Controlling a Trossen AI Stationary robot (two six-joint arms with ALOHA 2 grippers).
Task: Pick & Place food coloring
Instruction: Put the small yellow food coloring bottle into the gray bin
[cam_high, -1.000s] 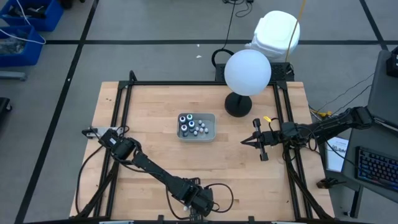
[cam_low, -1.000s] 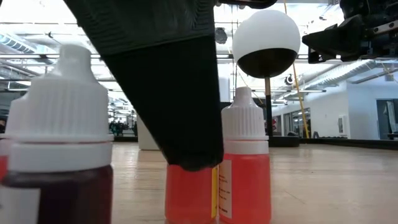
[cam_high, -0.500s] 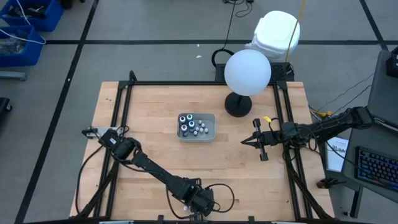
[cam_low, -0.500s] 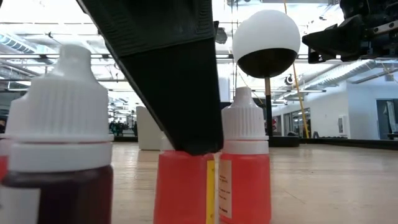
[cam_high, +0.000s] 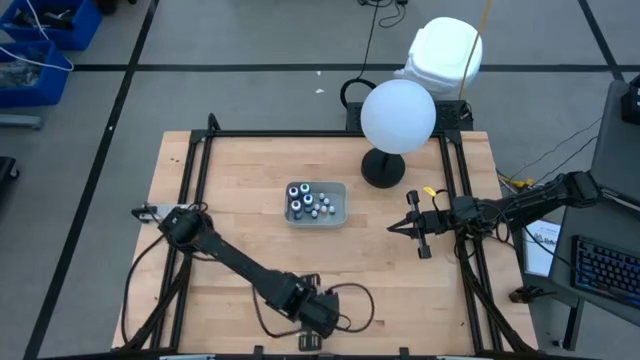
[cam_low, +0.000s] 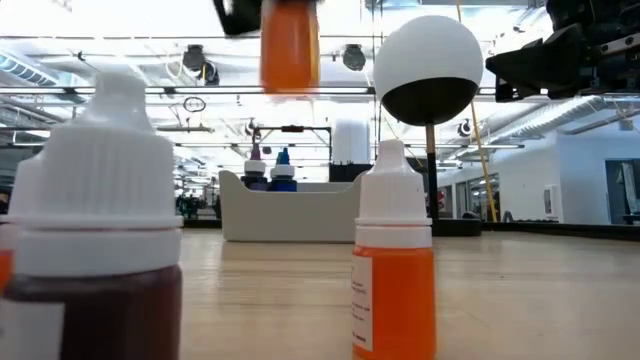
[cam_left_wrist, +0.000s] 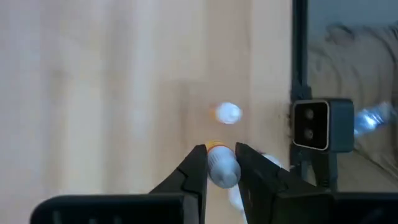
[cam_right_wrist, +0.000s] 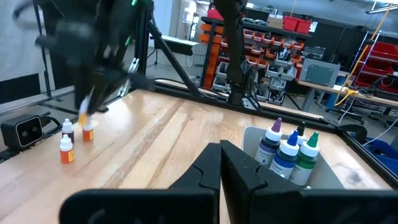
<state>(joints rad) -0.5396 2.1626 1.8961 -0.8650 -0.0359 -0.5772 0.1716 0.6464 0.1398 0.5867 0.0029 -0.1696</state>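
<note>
Now the left gripper (cam_left_wrist: 221, 167) pinches an orange bottle (cam_left_wrist: 219, 163) between its fingers, far from the grey tray (cam_high: 340, 205). Three bottles (cam_right_wrist: 66, 150) wait; the right gripper (cam_right_wrist: 220, 163) fingers are pressed together.

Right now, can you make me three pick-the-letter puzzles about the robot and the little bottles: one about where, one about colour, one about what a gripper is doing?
1. Where is the grey tray?
A. mid-table
B. on the floor
C. on top of the globe

2. What colour is the liquid in the bottle that the left gripper holds?
A. green
B. orange
C. black

3. What is the right gripper doing?
A. squeezing a bottle
B. shut and holding nothing
C. resting in the tray

Answers:
1. A, the high view shows the tray in the middle of the wooden table.
2. B, the low view shows it orange, lifted.
3. B, its fingers meet on nothing.
</note>
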